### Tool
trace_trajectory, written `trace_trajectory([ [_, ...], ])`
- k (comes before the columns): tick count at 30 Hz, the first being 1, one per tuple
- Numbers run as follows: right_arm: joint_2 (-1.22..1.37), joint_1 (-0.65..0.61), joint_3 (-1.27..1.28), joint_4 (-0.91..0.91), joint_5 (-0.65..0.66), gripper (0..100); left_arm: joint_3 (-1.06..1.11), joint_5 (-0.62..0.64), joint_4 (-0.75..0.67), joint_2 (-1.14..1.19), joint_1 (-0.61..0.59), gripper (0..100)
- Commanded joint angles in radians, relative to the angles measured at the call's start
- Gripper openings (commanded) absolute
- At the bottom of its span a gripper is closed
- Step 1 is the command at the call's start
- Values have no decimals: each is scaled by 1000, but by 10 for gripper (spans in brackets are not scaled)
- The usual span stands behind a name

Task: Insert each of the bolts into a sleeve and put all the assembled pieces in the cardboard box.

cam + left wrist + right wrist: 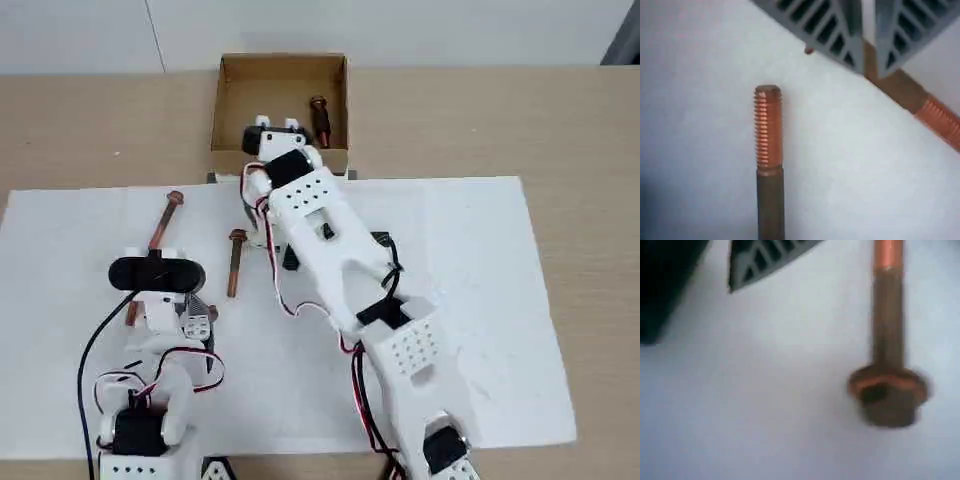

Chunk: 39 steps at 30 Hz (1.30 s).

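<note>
High view, middle bolt [235,265] flat, head pointing toward cardboard box [275,90]

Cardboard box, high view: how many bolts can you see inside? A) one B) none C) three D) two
A: a single bolt lies inside the cardboard box, close to one side wall.

Each bolt [235,262]: bright copper-orange thread, duller brown shank and head. Cardboard box [275,95]: plain tan-brown. Sheet [480,260]: white, unpatterned. Table [580,120]: pale wood tone. Arms [330,230]: white shells, black motors, red and black wires. Left gripper [870,70]: grey fingers [825,25], ribbed lattice pattern.
</note>
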Motion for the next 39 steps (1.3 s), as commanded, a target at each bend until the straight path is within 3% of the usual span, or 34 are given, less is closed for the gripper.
trace_trajectory([
  [1,-18,13,-5,-4,0,133,-2,-2,-5,-9,-3,5],
  [18,-8,-4,2,-4,-5,128,-2,-2,-6,-9,-2,5],
  [24,12,-15,2,-5,-5,1,-2,-2,-6,-11,-2,5],
  [39,28,-16,-5,44,2,4,-2,-2,-8,-11,0,5],
])
